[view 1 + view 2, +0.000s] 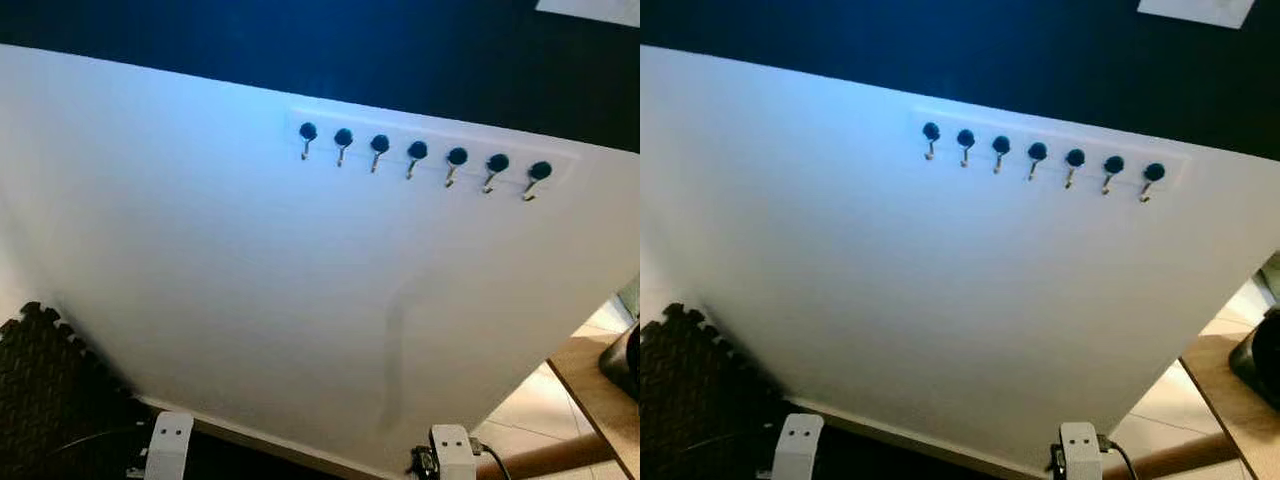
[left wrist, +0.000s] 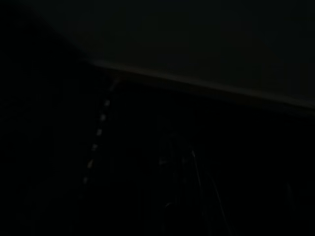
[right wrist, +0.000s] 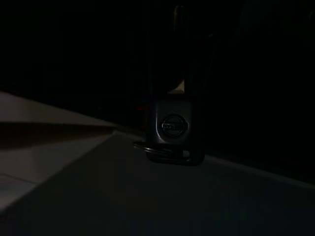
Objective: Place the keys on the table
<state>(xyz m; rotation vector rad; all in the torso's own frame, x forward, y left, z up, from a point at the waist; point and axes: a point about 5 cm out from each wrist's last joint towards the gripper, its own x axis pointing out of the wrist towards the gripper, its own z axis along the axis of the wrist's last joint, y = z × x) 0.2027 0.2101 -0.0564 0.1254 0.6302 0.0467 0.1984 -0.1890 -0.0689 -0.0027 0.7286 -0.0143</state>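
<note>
A dark key fob (image 3: pixel 174 135) is seen in the right wrist view, pinched at its upper end between the two black fingers (image 3: pixel 178 54) of the right gripper (image 3: pixel 173 83). The gripper is therefore closed on the keys. The fob hangs below the fingertips, with a round emblem on its face and a metal ring (image 3: pixel 147 148) at its lower edge. Any keys on the ring cannot be made out in the dark picture.

The fob is judged to be light, rigid and smooth-cased, so slippage under a weak pinch is to be expected. The ring and anything on it are judged to swing freely when the arm is moved. The present hold on the flat faces of the fob body is considered the correct one; the ring is not to be used as a hold point.

In the head views, a white wall (image 1: pixel 250 290) is faced, carrying a row of seven dark-capped hooks (image 1: pixel 418 152). Nothing is seen hanging on them. The white forearms are visible at the lower edge of these views, hanging low. A corner of a wooden table (image 1: pixel 590 385) is seen at the lower right, near the right arm, with a dark object (image 1: pixel 625 362) resting on it. A dark foam floor mat (image 1: pixel 45 390) lies at the lower left.

The left wrist view is almost black; the state of the left gripper cannot be told.
</note>
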